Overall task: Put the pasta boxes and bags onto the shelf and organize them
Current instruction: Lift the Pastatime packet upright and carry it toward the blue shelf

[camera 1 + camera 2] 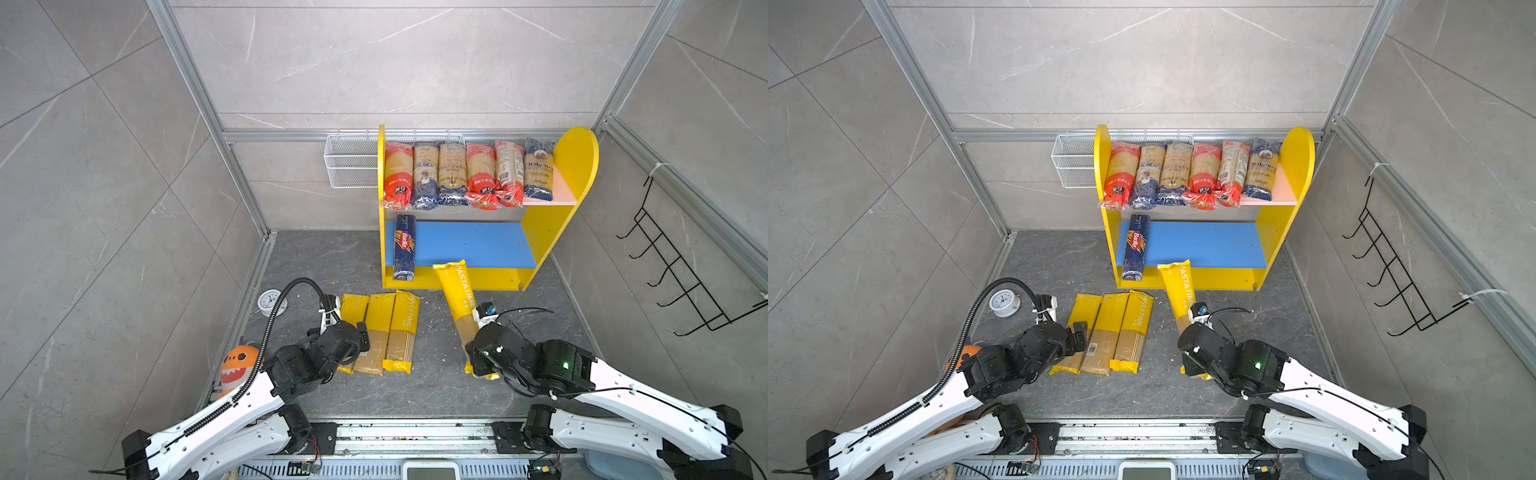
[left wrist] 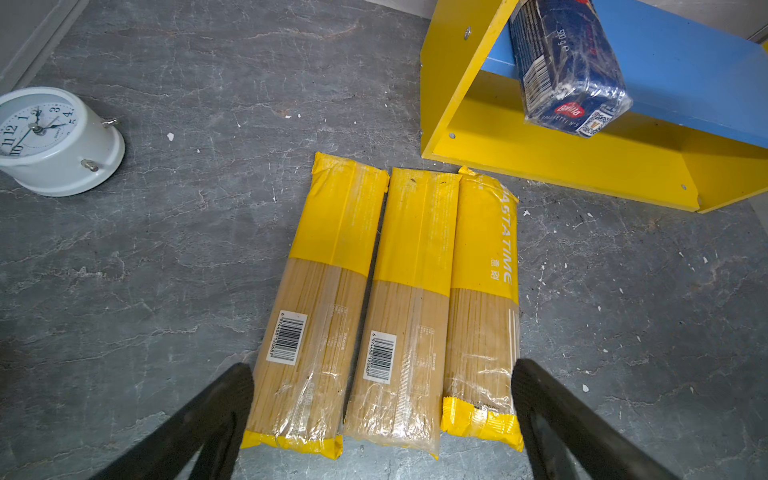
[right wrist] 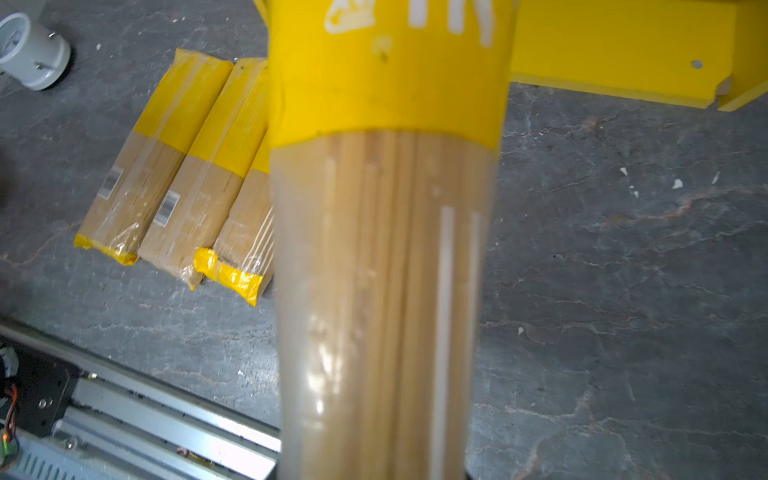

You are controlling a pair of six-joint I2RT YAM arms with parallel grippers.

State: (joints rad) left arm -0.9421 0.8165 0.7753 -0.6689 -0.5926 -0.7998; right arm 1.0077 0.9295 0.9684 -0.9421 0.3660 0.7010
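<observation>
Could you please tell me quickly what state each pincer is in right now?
Left pincer: open, empty, above the three yellow pasta bags.
Right pincer: shut on a yellow PASTATIME bag, whose far end is at the shelf's blue board.

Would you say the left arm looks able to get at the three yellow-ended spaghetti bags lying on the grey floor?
Probably yes: the open left hand hangs right over the three yellow-ended spaghetti bags, with nothing in between.
</observation>
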